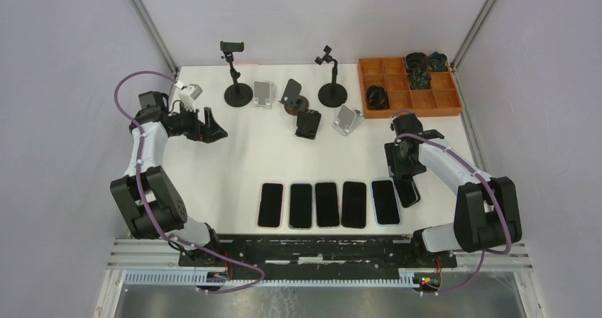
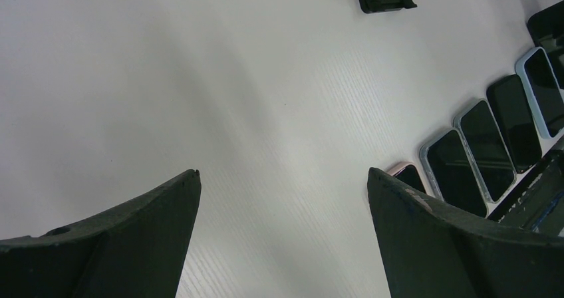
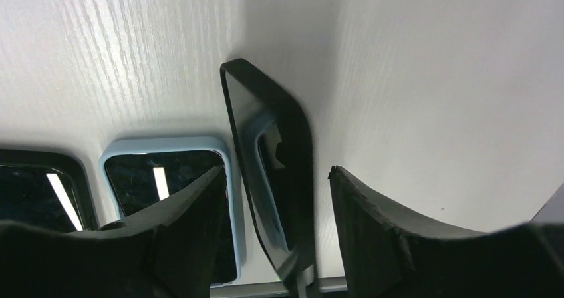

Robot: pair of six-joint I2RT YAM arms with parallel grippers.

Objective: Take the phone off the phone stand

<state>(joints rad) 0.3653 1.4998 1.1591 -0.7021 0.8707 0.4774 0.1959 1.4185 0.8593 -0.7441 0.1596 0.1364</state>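
Note:
A black-cased phone (image 3: 269,145) stands tilted on its long edge between the fingers of my right gripper (image 3: 276,168). The jaws are apart, with a small gap on each side of the phone, so the gripper is open. From above, this phone (image 1: 408,192) sits at the right end of a row of phones, under the right gripper (image 1: 401,172). A dark stand (image 1: 308,124) is at mid-table; whether it carries a phone I cannot tell. My left gripper (image 1: 216,132) hovers open at the far left over bare table, nothing between its fingers (image 2: 146,231).
Several phones (image 1: 327,204) lie flat in a row near the front, the light-blue one (image 3: 169,171) right beside the tilted phone. Two tripod stands (image 1: 238,94) (image 1: 331,91) and small silver stands (image 1: 348,119) are at the back. An orange tray (image 1: 454,108) is back right.

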